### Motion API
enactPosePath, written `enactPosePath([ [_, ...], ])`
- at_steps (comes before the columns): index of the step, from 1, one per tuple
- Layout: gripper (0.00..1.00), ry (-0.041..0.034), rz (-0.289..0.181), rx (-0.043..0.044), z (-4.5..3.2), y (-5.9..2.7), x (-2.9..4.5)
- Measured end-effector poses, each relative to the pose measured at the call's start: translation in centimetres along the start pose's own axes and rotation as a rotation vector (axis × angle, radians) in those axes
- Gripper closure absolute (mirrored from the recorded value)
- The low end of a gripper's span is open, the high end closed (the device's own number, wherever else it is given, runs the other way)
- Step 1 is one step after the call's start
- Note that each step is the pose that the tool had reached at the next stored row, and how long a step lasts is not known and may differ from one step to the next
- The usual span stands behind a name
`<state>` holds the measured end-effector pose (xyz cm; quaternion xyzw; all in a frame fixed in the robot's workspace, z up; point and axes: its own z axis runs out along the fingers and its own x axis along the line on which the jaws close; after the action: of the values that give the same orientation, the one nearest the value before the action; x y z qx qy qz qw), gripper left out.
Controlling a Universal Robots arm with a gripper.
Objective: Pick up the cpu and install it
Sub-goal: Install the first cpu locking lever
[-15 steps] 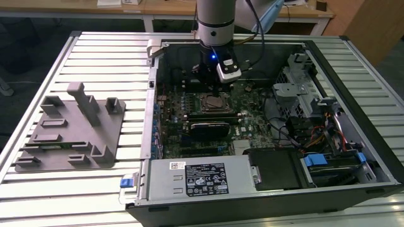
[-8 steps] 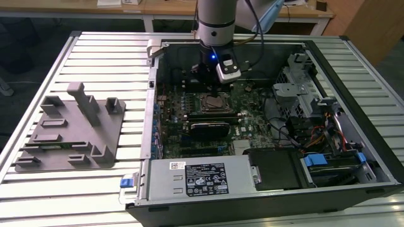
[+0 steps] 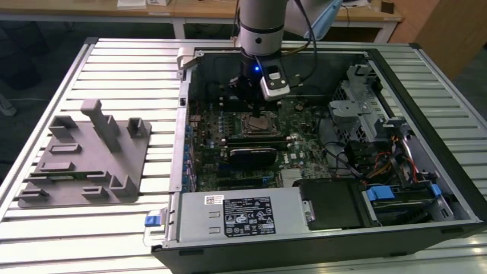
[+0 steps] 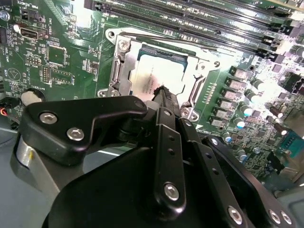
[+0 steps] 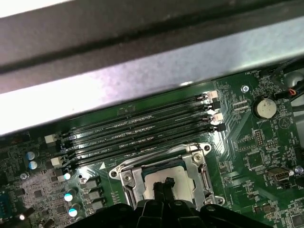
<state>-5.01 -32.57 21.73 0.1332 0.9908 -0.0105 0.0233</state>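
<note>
Second wrist view | cpu seated in socket | jaws closed just above it

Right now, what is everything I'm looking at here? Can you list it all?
computer case: one, black and silver, lying open on the table.
motherboard: one, green, inside the case.
cpu: one, silver-grey, lying in the socket frame on the motherboard, under the claw tip.
socket frame: one, silver metal, around the cpu.
memory slots: about eight, black, in rows on both sides of the socket.
coin battery: one, silver, on the motherboard.
power supply: one, grey, along the case's near edge.
fixture block: one, grey, on the table at the exterior view's left.
slatted table: one, silver.
robot arm: one, silver-grey, above the case.
claw: one, black, tip over the cpu.
</note>
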Motion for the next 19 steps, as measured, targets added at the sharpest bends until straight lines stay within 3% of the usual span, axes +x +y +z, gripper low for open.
enactPosePath([
  [9,0.89,0.0061,-0.018,0.0011,0.15,0.18,-0.70],
  [19,0.89,0.0046,-0.121,-0.0038,0.22,0.15,-0.72],
])
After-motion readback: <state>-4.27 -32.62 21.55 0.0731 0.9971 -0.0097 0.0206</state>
